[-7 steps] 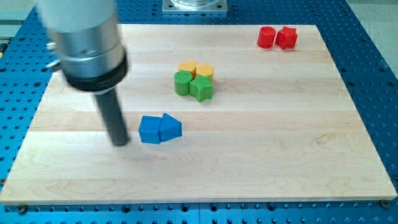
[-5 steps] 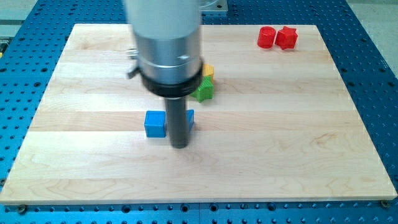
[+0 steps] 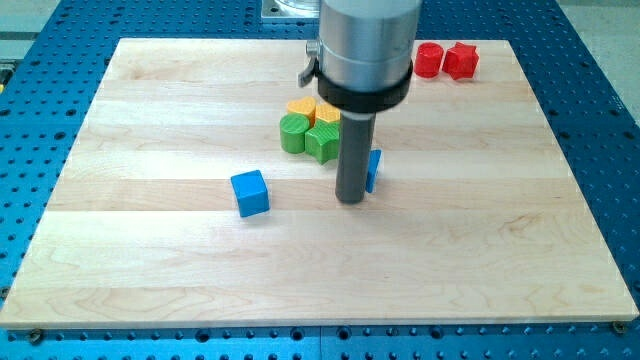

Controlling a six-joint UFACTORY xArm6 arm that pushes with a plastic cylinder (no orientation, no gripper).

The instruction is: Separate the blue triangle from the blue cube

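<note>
The blue cube [image 3: 250, 192] sits alone left of the board's centre. The blue triangle [image 3: 374, 169] is near the centre, mostly hidden behind my rod; only its right edge shows. My tip [image 3: 349, 199] rests on the board right against the triangle's left side, about a hundred pixels to the right of the cube. A clear gap of bare wood separates the two blue blocks.
Two green blocks [image 3: 308, 136] and two yellow blocks [image 3: 312, 108] cluster just above the tip, partly behind the rod. Two red blocks [image 3: 446, 60] sit at the view's top right. The wooden board [image 3: 150, 290] lies on a blue perforated table.
My tip swept from left of the blue pair to the right, passing between them. The triangle was pushed right and up, away from the cube. The cube shifted slightly.
</note>
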